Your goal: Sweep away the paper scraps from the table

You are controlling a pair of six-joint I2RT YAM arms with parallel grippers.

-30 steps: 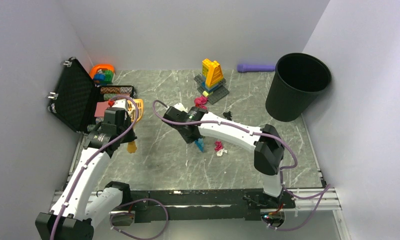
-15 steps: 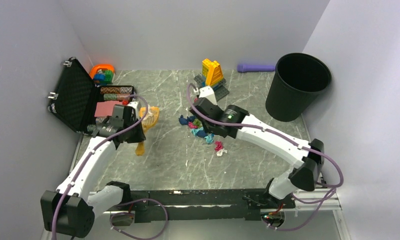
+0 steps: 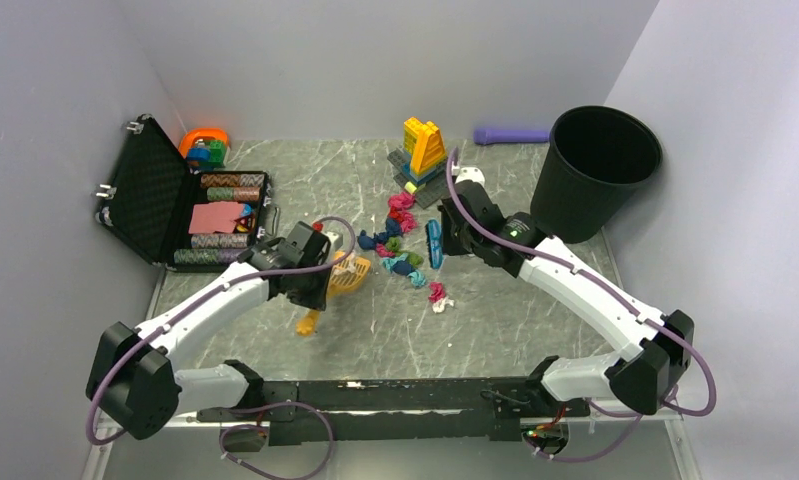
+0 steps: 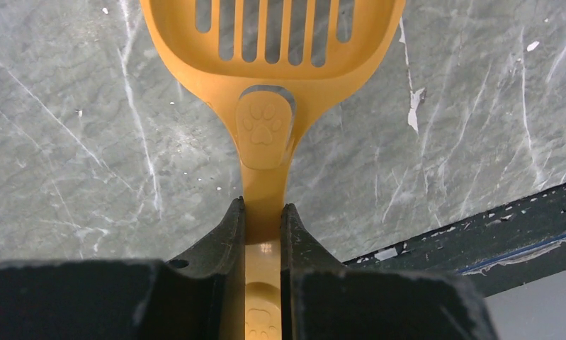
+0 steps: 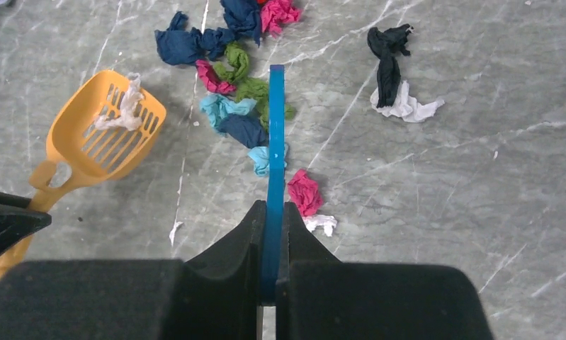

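Observation:
The paper scraps [image 3: 400, 245] lie in a loose pile mid-table: dark blue, teal, green and pink wads [image 5: 230, 92]. A pink one [image 5: 304, 191] and a white one [image 5: 322, 223] lie nearer, and a black and a white scrap [image 5: 397, 85] lie apart on the right. My left gripper [image 4: 263, 205] is shut on the handle of an orange slotted scoop [image 4: 265, 131], just left of the pile [image 3: 347, 275], with a white scrap [image 5: 127, 106] in it. My right gripper [image 5: 273, 205] is shut on a flat blue scraper [image 5: 275, 127], edge-on at the pile's right side [image 3: 434, 243].
A black bin [image 3: 595, 170] stands at the back right. An open black case [image 3: 150, 195] with poker chips sits at the left. A yellow-orange brick build [image 3: 425, 150] and a purple object [image 3: 510, 134] are at the back. A black rail [image 3: 375, 395] runs along the near edge.
The left arm carried the scoop right, up to the pile. The right arm swung right across the pile with the blue scraper, uncovering the scraps.

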